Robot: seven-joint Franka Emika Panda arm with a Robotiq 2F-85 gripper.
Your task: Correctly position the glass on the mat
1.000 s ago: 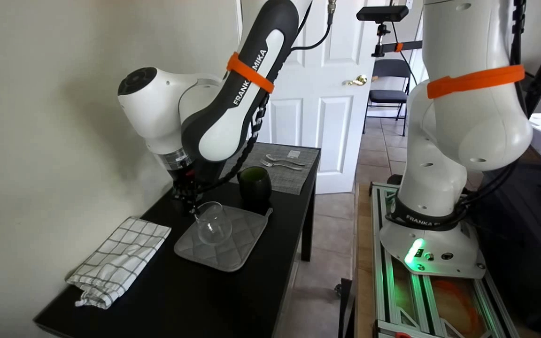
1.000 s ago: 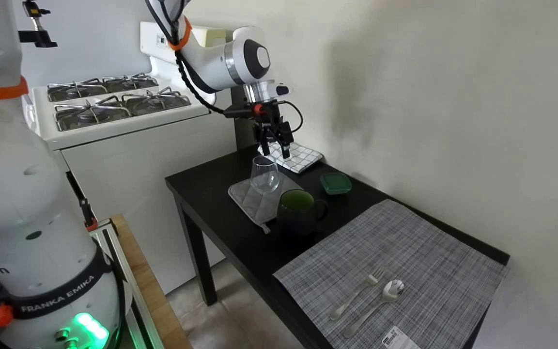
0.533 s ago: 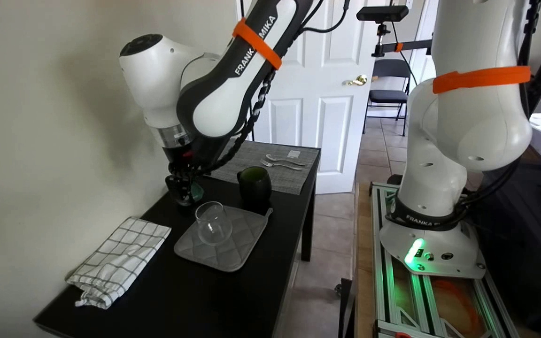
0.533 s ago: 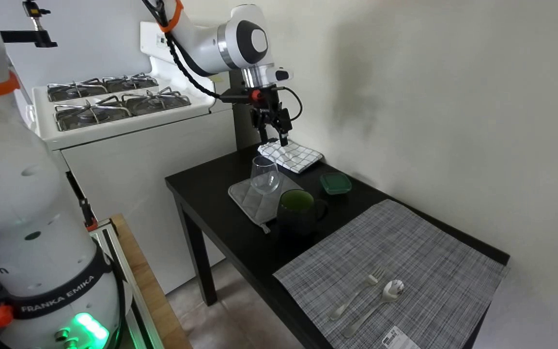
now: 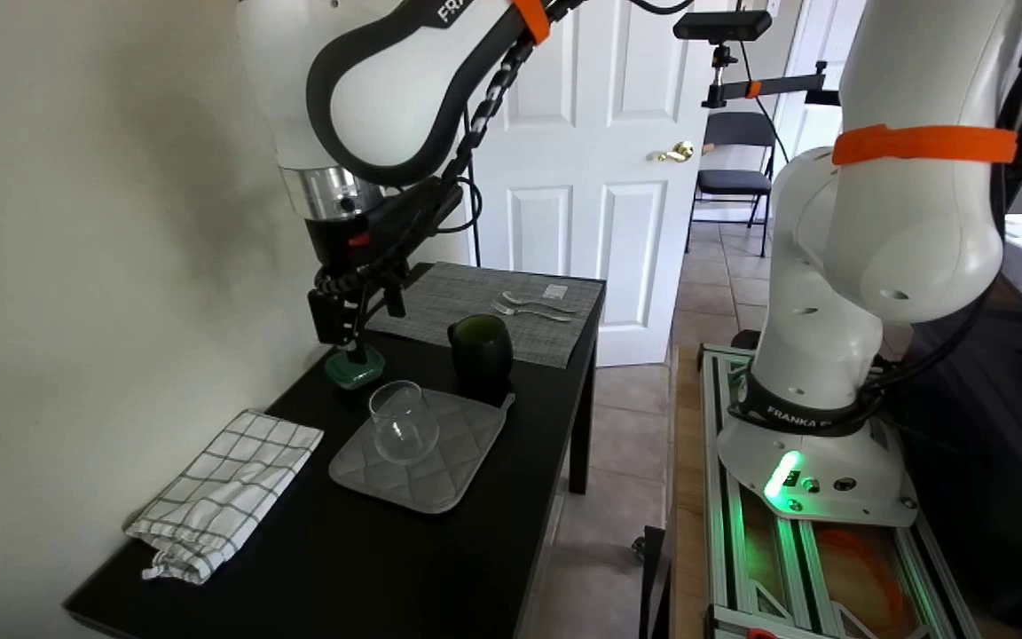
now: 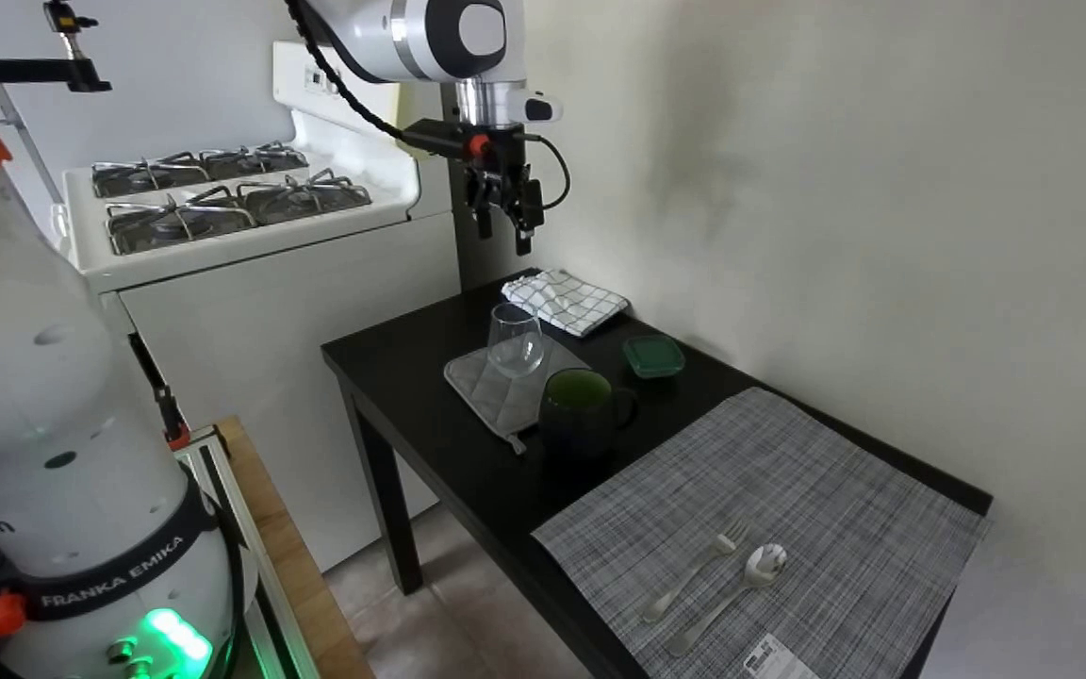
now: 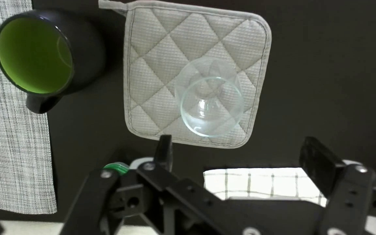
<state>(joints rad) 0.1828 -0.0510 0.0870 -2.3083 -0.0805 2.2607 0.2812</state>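
Stemless glass (image 7: 209, 97) stands upright on the quilted grey pot holder (image 7: 157, 73), base inside the border, close to the middle; axis vertical, rim up. From my gripper (image 7: 240, 155) it lies below and, in the wrist view, on the far side, beyond the fingertips and a little left of the middle of the gap. In both exterior views I hang higher than the glass, over toward the wall (image 6: 788, 217), air between us. Fingers (image 7: 165, 151) spread wide, facing down, nothing between them; touching neither glass nor table (image 5: 369, 568). Between them, well below, the wrist view shows a strip of checked cloth (image 7: 256, 182). Dark mug (image 7: 49, 55) sits left of the pot holder, apart from the glass. My reading: the placing looks done, glass free of me. Next move should go up, keeping to the wall side, no low sweep across the rim; clear glass is easy to misjudge, and a brush could tip it. Any nudge would mean coming down and across first.
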